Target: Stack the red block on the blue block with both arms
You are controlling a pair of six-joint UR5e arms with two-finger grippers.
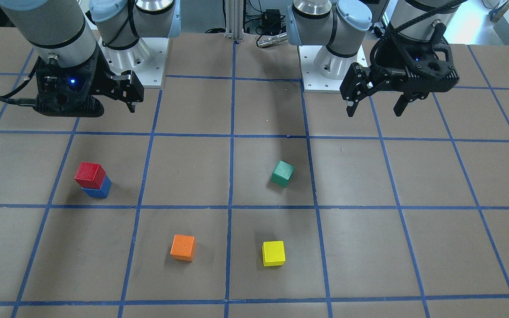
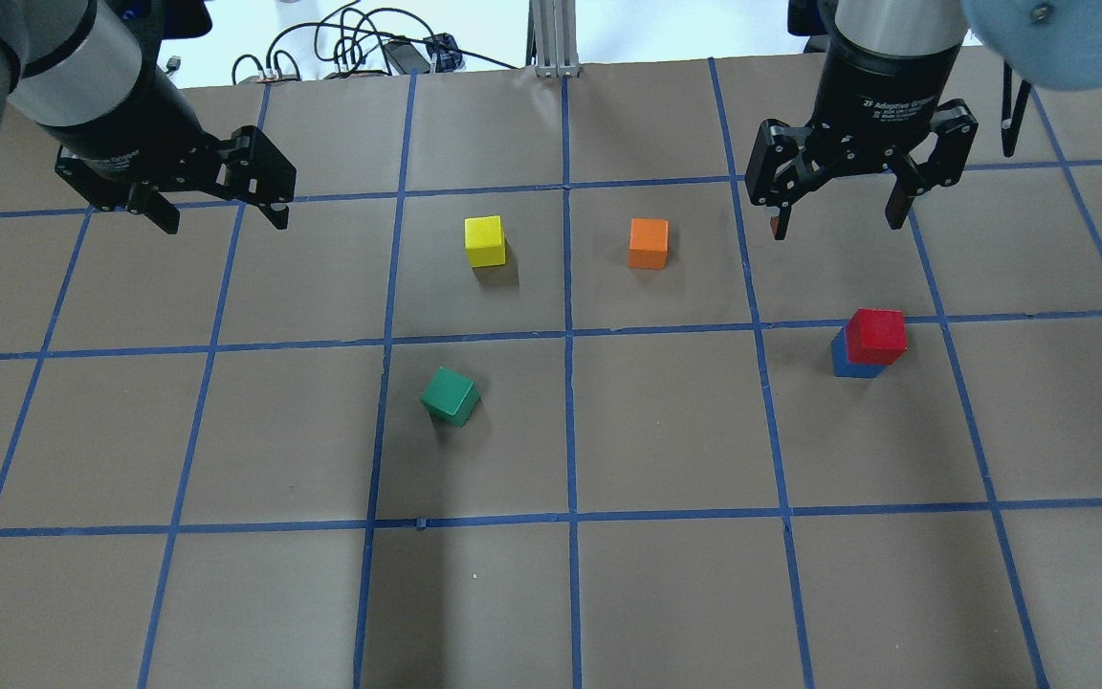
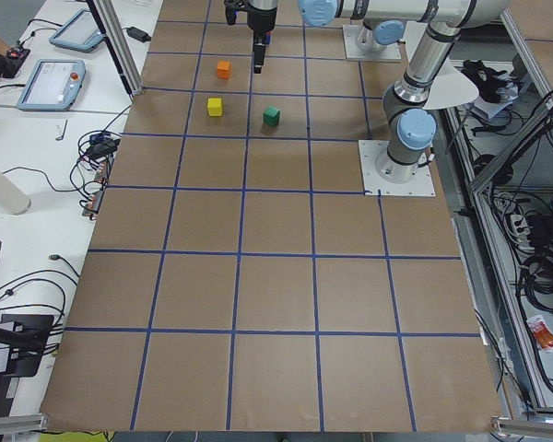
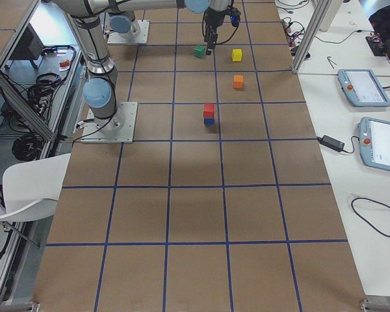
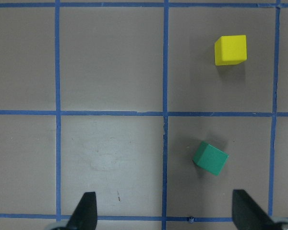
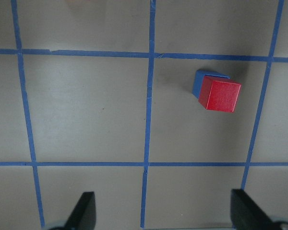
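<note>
The red block (image 2: 876, 335) sits on top of the blue block (image 2: 843, 362), slightly offset, on the table's right side. The stack also shows in the front view with red (image 1: 90, 174) over blue (image 1: 100, 190), in the right wrist view (image 6: 220, 94) and in the exterior right view (image 4: 209, 109). My right gripper (image 2: 836, 220) is open and empty, raised above the table beyond the stack. My left gripper (image 2: 224, 218) is open and empty, raised over the table's left side. Both also show in the front view: right (image 1: 131, 105), left (image 1: 374, 110).
A yellow cube (image 2: 485, 240) and an orange cube (image 2: 649, 243) lie in the far middle squares. A green cube (image 2: 451, 396) lies turned, left of centre, and shows in the left wrist view (image 5: 210, 158). Blue tape lines mark a grid on the brown table (image 2: 666, 593).
</note>
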